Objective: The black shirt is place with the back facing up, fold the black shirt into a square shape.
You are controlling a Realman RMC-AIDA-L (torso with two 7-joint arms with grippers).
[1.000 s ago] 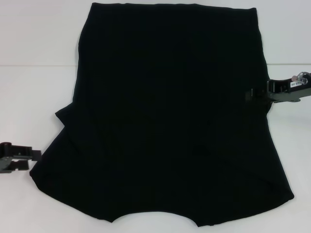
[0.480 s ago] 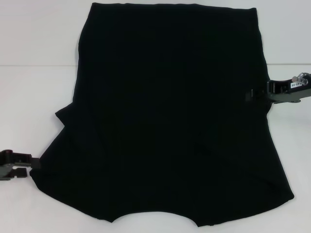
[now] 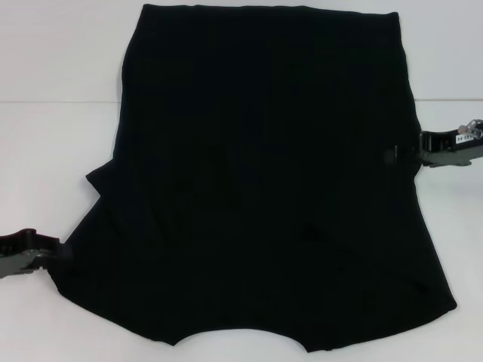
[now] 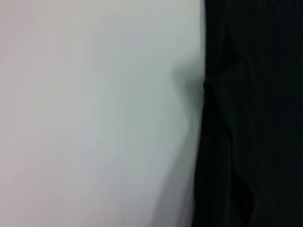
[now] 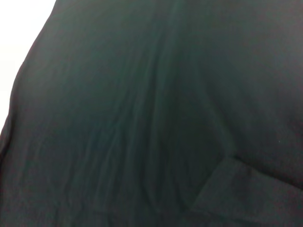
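The black shirt (image 3: pixel 264 188) lies spread flat on the white table (image 3: pixel 53 151), plain side up, with its neckline at the near edge and both sleeves folded in. No lettering shows. My left gripper (image 3: pixel 54 252) is low at the shirt's near left edge, at the sleeve fold. My right gripper (image 3: pixel 404 153) is at the shirt's right edge, about mid-length, with its tip over the fabric. The left wrist view shows the shirt's edge (image 4: pixel 255 118) with a folded layer beside the bare table (image 4: pixel 94 118). The right wrist view is filled with wrinkled shirt fabric (image 5: pixel 142 118).
The white table surrounds the shirt on the left, the right and the far side. A faint seam line (image 3: pixel 60 101) crosses the table behind the left gripper. The shirt's hem reaches almost to the far edge of the view.
My left gripper has dropped lower and nearer at the shirt's left edge. My right gripper has shifted slightly nearer and outward along the right edge. The shirt has hardly moved.
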